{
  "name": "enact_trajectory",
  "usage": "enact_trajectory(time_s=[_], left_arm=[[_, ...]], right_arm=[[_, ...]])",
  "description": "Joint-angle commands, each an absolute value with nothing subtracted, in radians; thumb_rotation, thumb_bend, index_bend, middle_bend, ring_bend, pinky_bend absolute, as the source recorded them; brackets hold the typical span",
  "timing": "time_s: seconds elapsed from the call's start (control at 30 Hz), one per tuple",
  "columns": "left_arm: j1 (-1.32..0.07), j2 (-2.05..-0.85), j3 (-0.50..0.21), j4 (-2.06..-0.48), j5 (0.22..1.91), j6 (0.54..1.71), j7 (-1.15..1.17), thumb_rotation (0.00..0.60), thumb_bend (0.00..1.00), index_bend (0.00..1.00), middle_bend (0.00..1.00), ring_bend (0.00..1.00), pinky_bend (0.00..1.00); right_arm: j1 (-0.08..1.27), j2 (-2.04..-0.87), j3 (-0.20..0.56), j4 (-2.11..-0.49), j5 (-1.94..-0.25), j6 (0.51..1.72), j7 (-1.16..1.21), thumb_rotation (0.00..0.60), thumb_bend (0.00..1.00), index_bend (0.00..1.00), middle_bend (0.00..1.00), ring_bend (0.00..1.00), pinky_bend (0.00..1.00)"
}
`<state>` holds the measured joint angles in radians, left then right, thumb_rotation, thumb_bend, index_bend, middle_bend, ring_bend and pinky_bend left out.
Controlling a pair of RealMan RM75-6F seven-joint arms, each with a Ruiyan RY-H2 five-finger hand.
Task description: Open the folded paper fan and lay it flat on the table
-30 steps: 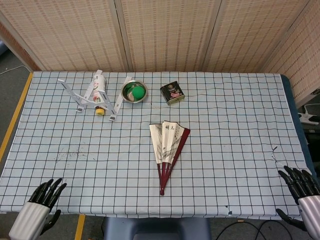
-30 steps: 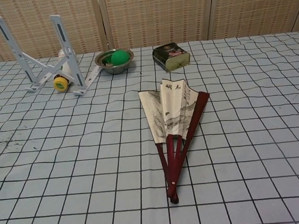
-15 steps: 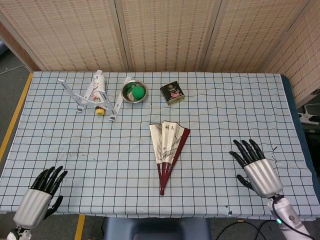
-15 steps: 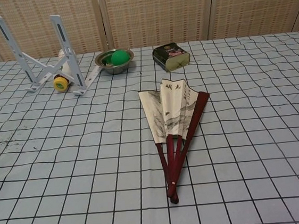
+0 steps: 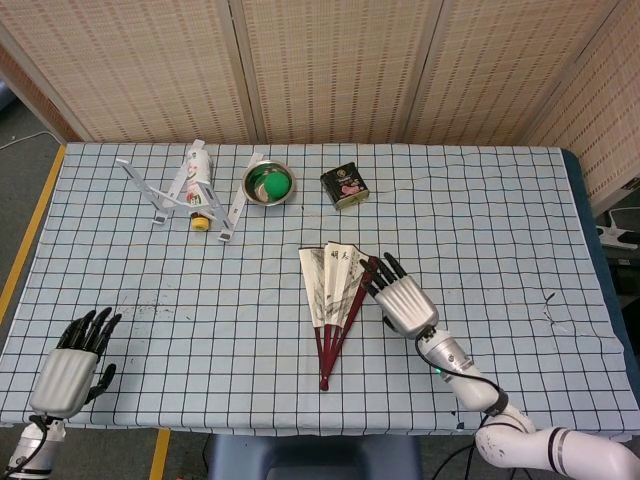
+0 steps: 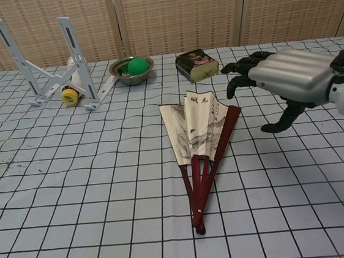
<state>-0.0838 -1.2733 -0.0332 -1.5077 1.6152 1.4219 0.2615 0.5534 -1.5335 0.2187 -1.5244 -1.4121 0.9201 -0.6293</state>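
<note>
The paper fan (image 5: pixel 332 285) lies partly spread at the middle of the checked table (image 5: pixel 200 300), its dark red ribs and pivot pointing to the front edge. In the chest view the fan (image 6: pixel 193 127) shows a painted leaf and a red guard on its right side. My right hand (image 5: pixel 400 298) hovers just right of the fan with fingers apart and holds nothing; its fingertips (image 5: pixel 375 268) reach the red guard's upper end. The chest view shows the right hand (image 6: pixel 284 80) raised above the cloth. My left hand (image 5: pixel 72 365) is at the front left corner, fingers extended, holding nothing.
At the back left stands a white folding stand (image 5: pixel 165 195) with a yellow-capped bottle (image 5: pixel 199 190) in it. Beside it are a metal bowl (image 5: pixel 268 184) holding a green ball and a dark tin (image 5: pixel 344 186). Woven screens close off the back.
My right hand has swept left from the table's front right corner to the fan's right side. The left hand has crept slightly toward the back at the front left. The fan has not moved.
</note>
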Motion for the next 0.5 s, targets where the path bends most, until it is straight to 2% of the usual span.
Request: enact_trajectory(time_s=[0.03, 0.37, 0.5], left_arm=[[-0.085, -1.286, -0.044, -1.492, 1.567, 1.410, 0.278, 0.600, 0.42, 0.00, 0.00, 0.00, 0.13], [-0.097, -1.280, -0.039, -1.505, 1.524, 1.390, 0.300, 0.600, 0.42, 0.00, 0.00, 0.00, 0.13], [-0.102, -1.278, -0.035, -1.509, 1.509, 1.379, 0.300, 0.600, 0.42, 0.00, 0.00, 0.00, 0.13]], right_arm=[[0.595, -1.618, 0.199, -1.429, -1.403, 0.898, -0.618, 0.600, 0.18, 0.30, 0.00, 0.00, 0.00], [0.632, -1.836, 0.140, -1.120, -1.494, 0.988, -0.415, 0.600, 0.18, 0.35, 0.00, 0.00, 0.00], [0.650, -1.876, 0.131, -1.063, -1.501, 0.989, -0.392, 0.600, 0.18, 0.35, 0.00, 0.00, 0.00]])
